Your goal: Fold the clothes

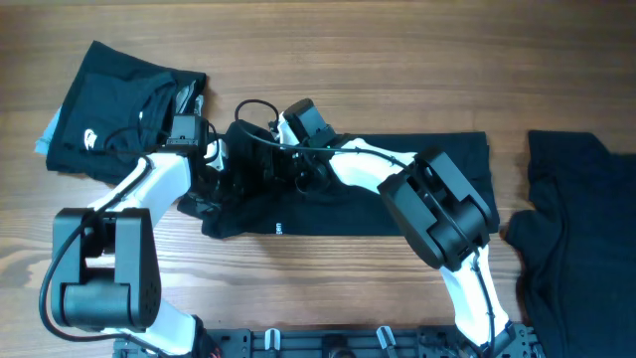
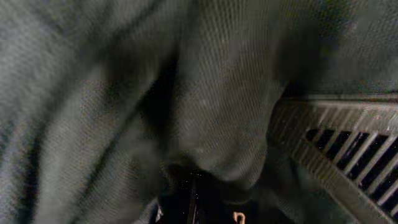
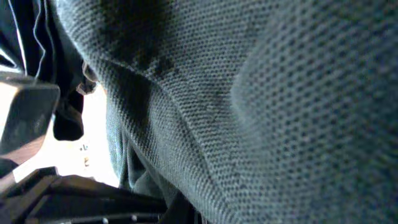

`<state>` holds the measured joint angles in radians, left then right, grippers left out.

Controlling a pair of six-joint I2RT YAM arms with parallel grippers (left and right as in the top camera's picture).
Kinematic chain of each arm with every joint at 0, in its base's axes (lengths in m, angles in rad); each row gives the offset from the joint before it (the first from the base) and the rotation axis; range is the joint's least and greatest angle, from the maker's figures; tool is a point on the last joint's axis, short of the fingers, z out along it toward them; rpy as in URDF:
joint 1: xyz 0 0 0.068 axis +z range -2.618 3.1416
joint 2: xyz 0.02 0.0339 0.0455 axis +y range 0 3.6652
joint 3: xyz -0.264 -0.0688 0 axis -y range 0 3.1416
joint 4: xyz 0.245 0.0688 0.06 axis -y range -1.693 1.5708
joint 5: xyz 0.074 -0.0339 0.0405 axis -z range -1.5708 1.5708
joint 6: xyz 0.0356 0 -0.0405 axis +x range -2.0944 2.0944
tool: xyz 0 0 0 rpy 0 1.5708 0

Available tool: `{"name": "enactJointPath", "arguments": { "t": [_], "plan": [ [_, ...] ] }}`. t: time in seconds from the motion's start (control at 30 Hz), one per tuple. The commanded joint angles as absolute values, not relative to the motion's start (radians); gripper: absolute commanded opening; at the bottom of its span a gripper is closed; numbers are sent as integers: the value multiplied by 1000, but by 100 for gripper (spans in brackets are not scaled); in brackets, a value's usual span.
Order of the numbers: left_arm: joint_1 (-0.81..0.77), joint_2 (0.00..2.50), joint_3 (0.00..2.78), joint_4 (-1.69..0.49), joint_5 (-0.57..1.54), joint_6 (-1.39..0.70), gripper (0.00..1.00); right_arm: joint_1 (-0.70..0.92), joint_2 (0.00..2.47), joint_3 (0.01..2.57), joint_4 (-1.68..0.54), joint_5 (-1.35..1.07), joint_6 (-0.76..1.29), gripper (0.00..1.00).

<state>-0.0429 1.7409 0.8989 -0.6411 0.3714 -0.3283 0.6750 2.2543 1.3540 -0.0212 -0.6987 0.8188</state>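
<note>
From above, the wooden table [image 1: 328, 50] shows bare planks along its far side and a narrow strip of wood between the garments on the right. A dark metal rail [image 1: 348, 343] runs along the near edge, where both arms are mounted. The middle shirt [image 1: 348, 214] lies as a long black band across the centre, flat on the right and bunched at its left end. A folded shirt [image 1: 109, 119] sits at the far left corner, and a third shirt [image 1: 581, 229] runs off the right edge. The left gripper [image 1: 217, 159] and the right gripper [image 1: 260, 139] meet close together over the bunched end. In the left wrist view, dark knit cloth [image 2: 217, 93] hangs right at the lens beside one ribbed finger [image 2: 348, 143]. The jaws are pressed together, but I cannot tell whether a fold is caught. The right wrist view is the same: cloth [image 3: 280, 112] fills it, the jaws are closed, and any grip is hidden.
</note>
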Motion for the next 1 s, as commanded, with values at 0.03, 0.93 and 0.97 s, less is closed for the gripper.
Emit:
{"name": "enactJointPath", "arguments": {
  "t": [0.03,0.93,0.97],
  "plan": [
    [-47,1716,879,-748,487,-348,4,687,2330,1328,-71,-624,848,5],
    [56,1577,801,-678,341,-323,4,687,2330,1328,-72,-628,849,4],
    [52,1587,798,-676,358,-323,4,687,2330,1328,-72,-628,849,4]
  ]
}}
